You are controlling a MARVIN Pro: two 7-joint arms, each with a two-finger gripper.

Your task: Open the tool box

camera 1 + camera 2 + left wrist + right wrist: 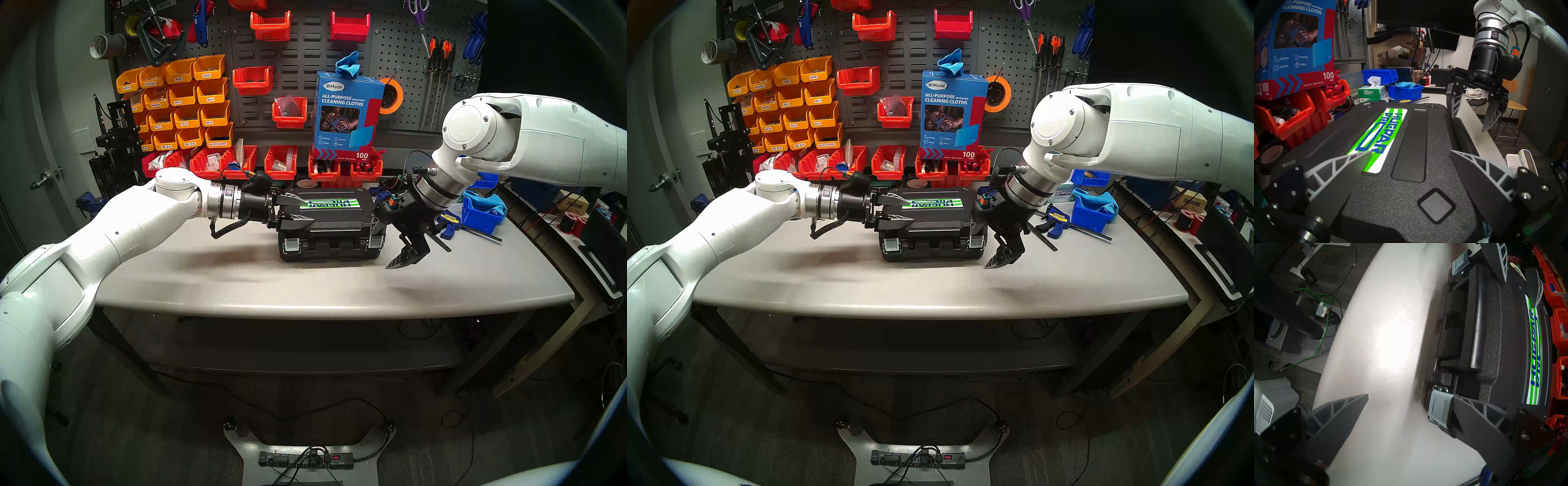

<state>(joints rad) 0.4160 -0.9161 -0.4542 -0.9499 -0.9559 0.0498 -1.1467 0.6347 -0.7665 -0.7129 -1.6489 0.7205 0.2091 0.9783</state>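
Between both claws: tool box [330, 222], L claw [300, 209] over lid.

Workshop: pegboard [400, 51] with hung screwdrivers [441, 64], parts bins [183, 101], workbench [305, 285].

From my seat the tool box [1407, 195] reads as black moulded plastic with a rough, pebbled matt grain — its striped label [1379, 137] smooth and glossy. The latches [1439, 408] look like dull brushed metal. The bench [305, 285] is smooth, faintly sheened grey.
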